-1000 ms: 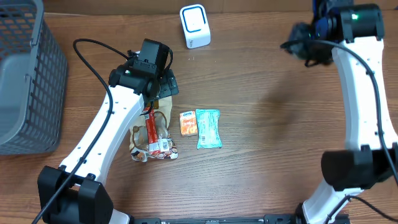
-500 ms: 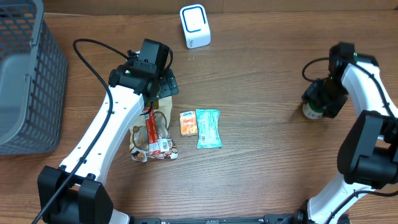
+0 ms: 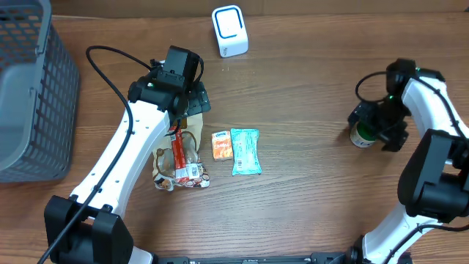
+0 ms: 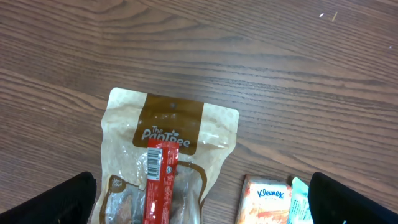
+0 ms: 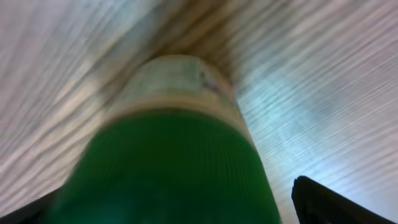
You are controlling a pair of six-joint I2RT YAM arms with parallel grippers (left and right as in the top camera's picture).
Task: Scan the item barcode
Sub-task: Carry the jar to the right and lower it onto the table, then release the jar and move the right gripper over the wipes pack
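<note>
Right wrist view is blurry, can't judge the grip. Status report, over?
Left gripper open over snack bag. Right gripper open, straddling upright green-capped bottle. Nothing between bottle and scanner.

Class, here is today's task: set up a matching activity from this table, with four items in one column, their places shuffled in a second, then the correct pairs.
Items
1 white scanner
2 grey basket
3 green-capped container
4 orange tissue pack

Places
A far left edge
B right side, at the right gripper
C back edge, middle
D centre, beside the teal packet

Pairs: 1-C, 2-A, 3-B, 4-D
</note>
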